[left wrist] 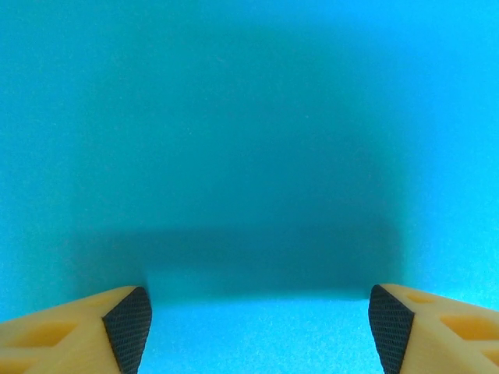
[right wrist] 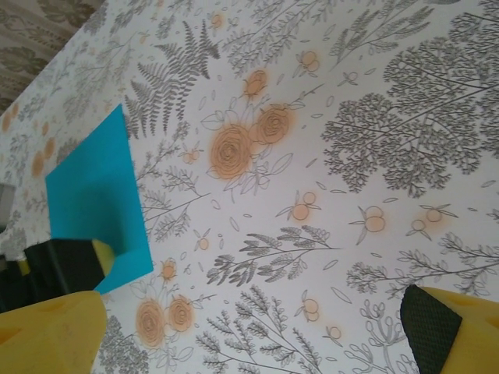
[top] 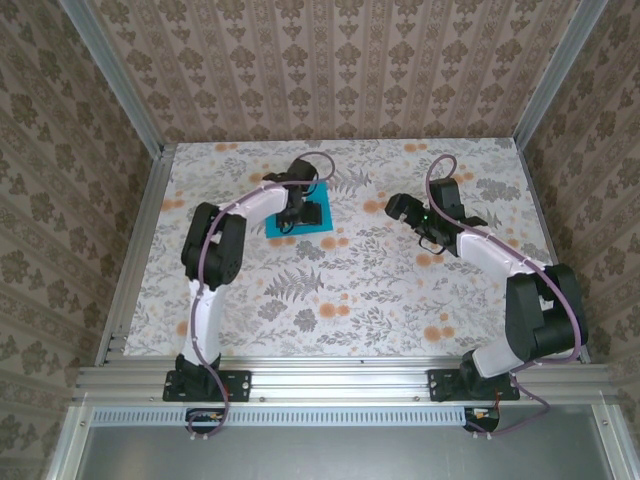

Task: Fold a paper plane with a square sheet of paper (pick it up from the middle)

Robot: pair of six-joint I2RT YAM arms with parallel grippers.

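The square sheet of paper [top: 312, 218] lies flat and unfolded on the floral table, left of centre at the back. My left gripper [top: 294, 208] points down onto its middle. In the left wrist view the teal sheet [left wrist: 249, 140] spreads under the gripper [left wrist: 257, 331]. Its fingertips [left wrist: 129, 327] stand wide apart, open, with flat paper between them. My right gripper [top: 403, 209] hovers open over bare table to the right of the sheet. The right wrist view has the sheet [right wrist: 93, 187] at far left and the right gripper [right wrist: 249, 343] open. There is no paper plane.
The floral tablecloth [top: 350, 290] covers the table. Aluminium rails [top: 340, 380] run along the near edge and the sides, and patterned walls rise behind them. In the right wrist view the left gripper's black and yellow finger [right wrist: 70, 261] rests on the sheet's near corner.
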